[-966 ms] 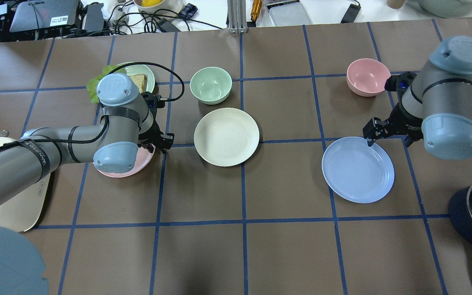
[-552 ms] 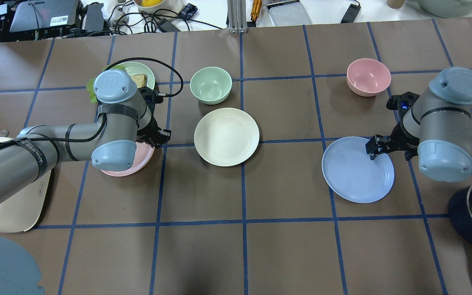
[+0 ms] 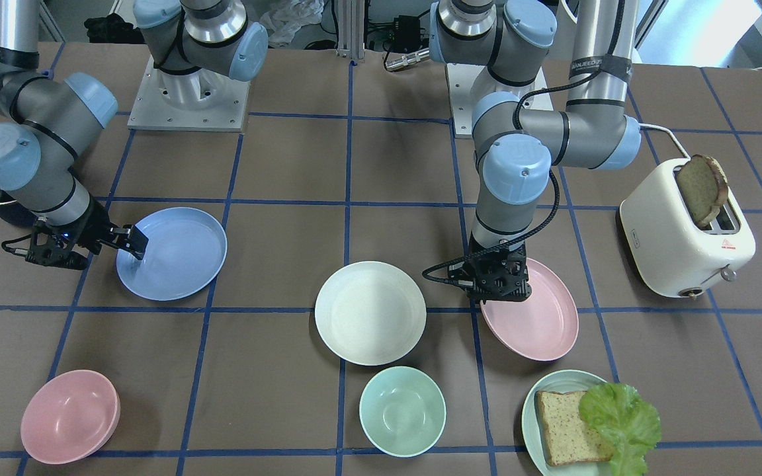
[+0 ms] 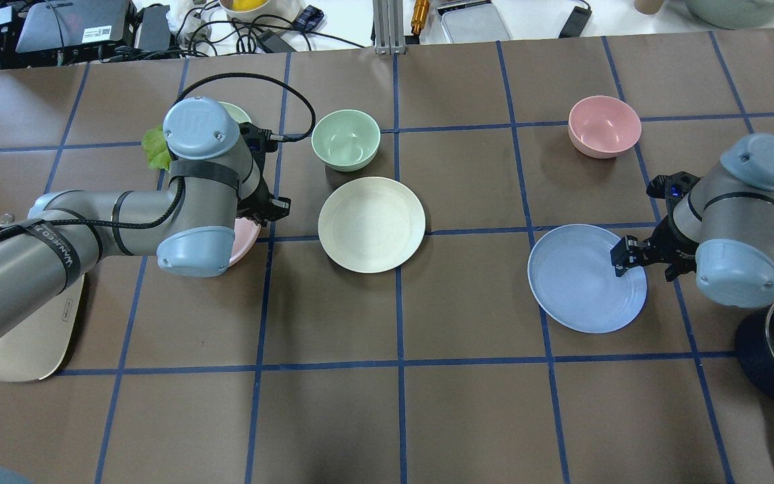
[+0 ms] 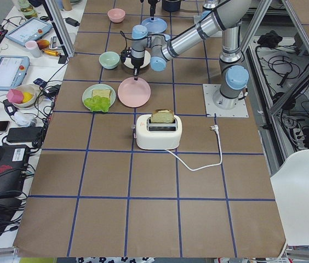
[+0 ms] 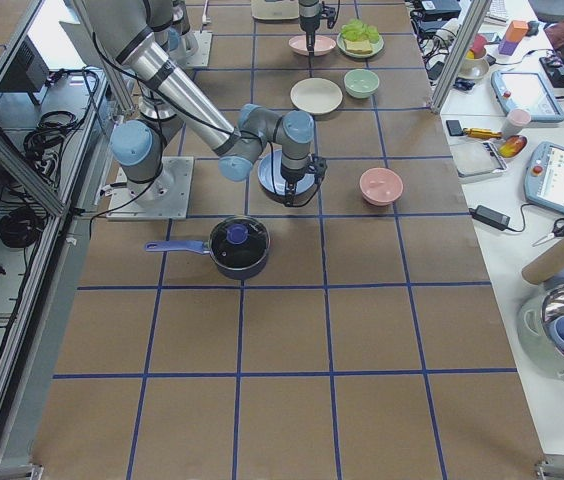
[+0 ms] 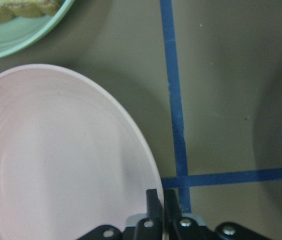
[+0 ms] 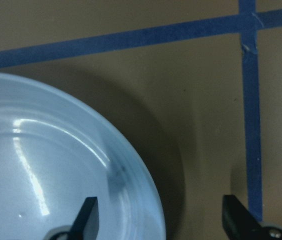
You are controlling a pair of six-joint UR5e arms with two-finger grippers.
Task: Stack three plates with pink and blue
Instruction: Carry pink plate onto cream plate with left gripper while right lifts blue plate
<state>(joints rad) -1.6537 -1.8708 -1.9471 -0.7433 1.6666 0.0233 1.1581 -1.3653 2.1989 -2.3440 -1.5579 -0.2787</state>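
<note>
At the robot's left end of the brown paper-covered worktop (image 3: 288, 165), our left claw (image 3: 501, 297) is pinched shut on the rim of the pale pink shallow round plastic plate (image 3: 540, 324). It grips the edge that faces the cream-white shallow round plastic plate (image 3: 369, 312), which lies flat between the two arms. Well apart on the other side, our right claw (image 4: 629, 261) hangs spread over the arm-side edge of the light blue shallow round plastic plate (image 4: 575, 282), holding nothing.

We judge the task to be at its grasping step: nothing is stacked, and the pink plate is already lifted off the worktop. The next move calls for the right claw to sink and close on the blue rim. The left claw must carry the pink plate level over the cream plate, so that rim settles into rim.

The front-facing view gives us both arms and all three plates, but the claw bodies hide the fingertips. The left wrist camera shows the fingers (image 7: 154, 200) nearly meeting with the pink rim between them. The right wrist camera shows one finger (image 8: 88, 215) inside the blue rim and the other far outside it. From the front the pink plate seems tipped up at its gripped edge, and it is clear of the worktop.
</note>
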